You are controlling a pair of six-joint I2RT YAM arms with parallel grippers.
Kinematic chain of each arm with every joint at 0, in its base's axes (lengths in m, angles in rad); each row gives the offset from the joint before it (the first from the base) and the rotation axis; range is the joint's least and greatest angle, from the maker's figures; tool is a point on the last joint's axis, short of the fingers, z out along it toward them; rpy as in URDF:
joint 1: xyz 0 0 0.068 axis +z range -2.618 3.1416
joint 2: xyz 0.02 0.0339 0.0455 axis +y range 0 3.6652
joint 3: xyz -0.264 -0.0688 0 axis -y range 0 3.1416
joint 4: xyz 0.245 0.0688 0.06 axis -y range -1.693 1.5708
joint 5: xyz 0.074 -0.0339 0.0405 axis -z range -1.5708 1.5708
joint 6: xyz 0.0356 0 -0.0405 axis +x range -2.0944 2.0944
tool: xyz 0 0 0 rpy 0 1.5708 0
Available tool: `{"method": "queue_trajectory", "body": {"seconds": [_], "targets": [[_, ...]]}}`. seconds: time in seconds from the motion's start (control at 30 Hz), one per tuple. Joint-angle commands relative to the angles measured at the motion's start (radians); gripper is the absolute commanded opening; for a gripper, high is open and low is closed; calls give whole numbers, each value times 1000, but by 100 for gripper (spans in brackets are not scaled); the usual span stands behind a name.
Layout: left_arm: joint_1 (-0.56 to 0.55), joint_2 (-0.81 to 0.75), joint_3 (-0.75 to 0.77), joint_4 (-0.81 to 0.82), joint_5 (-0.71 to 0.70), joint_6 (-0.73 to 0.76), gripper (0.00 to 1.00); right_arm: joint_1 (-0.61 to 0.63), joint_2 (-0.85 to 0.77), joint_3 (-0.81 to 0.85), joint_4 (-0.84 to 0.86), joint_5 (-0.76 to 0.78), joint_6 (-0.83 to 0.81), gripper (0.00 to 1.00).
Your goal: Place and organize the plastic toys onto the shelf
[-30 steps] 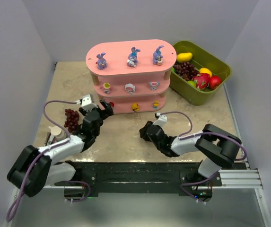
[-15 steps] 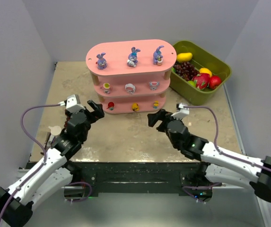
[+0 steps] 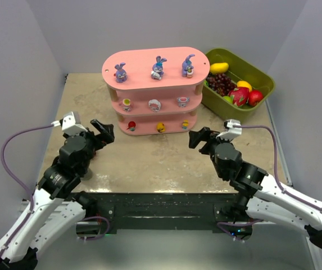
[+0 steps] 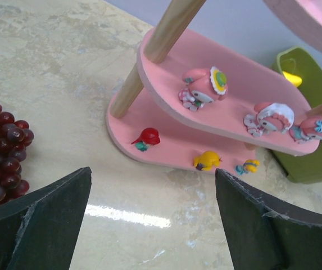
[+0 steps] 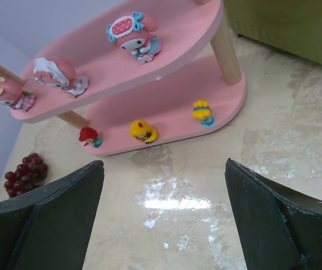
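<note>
Up top: three purple-blue bunnies (image 3: 159,67) in a row on the pink shelf (image 3: 144,58)
Middle board: three pink-and-white toys (image 3: 154,104) side by side
Bottom board: a red toy (image 3: 131,125), a yellow toy (image 3: 161,127) and a yellow-and-blue toy (image 3: 185,124)
Left gripper (image 3: 103,130): fingers wide apart, holding nothing, near the shelf's left end
Right gripper (image 3: 200,138): fingers wide apart, holding nothing, near the shelf's right end
Grapes (image 4: 0,152): on the table (image 3: 149,163), left of the shelf
Green bin (image 3: 264,84): just right of the shelf

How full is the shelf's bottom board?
Partly filled: the bottom board carries three pieces in a spaced row, a red toy, a yellow toy and a yellow-blue toy, with bare pink between them.
</note>
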Motion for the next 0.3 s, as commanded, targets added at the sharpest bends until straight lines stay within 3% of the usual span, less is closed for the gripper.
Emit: {"method": "queue_trajectory", "body": {"seconds": [0.0,0.27], "targets": [[-3,-11,33,-66,32,26,94,-3,-31,42,-16,74,-40,92],[-3,-21,39,-85,32,23,93,-3,-17,35,-7,102,-42,93]]}}
